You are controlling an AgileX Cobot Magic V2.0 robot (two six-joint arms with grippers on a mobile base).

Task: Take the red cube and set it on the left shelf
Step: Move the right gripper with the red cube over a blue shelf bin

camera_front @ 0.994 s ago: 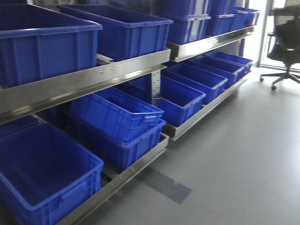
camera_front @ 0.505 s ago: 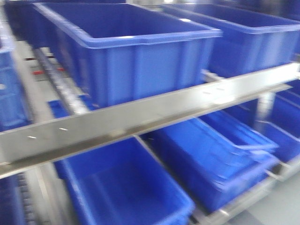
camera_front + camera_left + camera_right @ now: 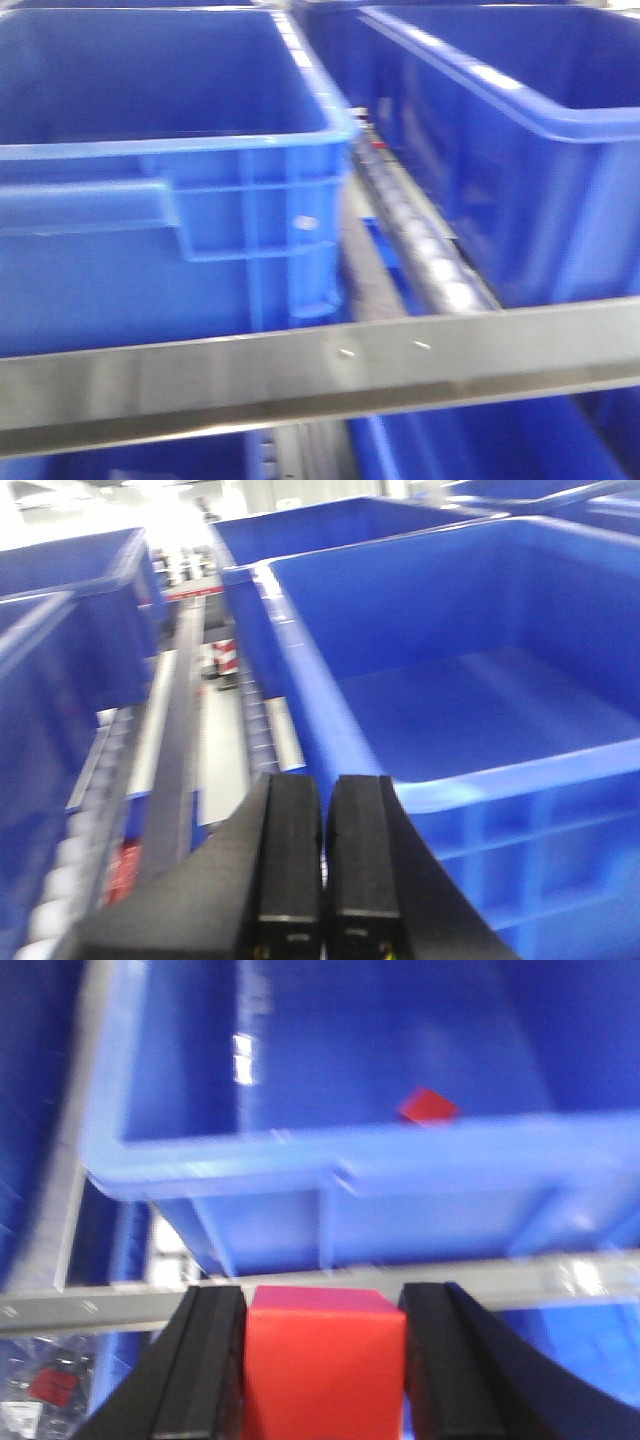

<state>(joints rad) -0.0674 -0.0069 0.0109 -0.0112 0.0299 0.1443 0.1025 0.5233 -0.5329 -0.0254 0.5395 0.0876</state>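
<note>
Red cube pinched between the black fingers of the right gripper, the left shelf rail and a blue bin at its twelve o'clock, while the left gripper, fingers pressed together, hovers with a second blue bin at two o'clock.

Red cube clamped in the right gripper, with the left shelf just ahead of it.
The cube is plain and matte, and it sits square between the two fingers with its top face showing. Just beyond the fingertips the shelf's flat brushed-steel front rail runs level across. It carries two small screws, and a track of pale rollers leads back behind it.
</note>
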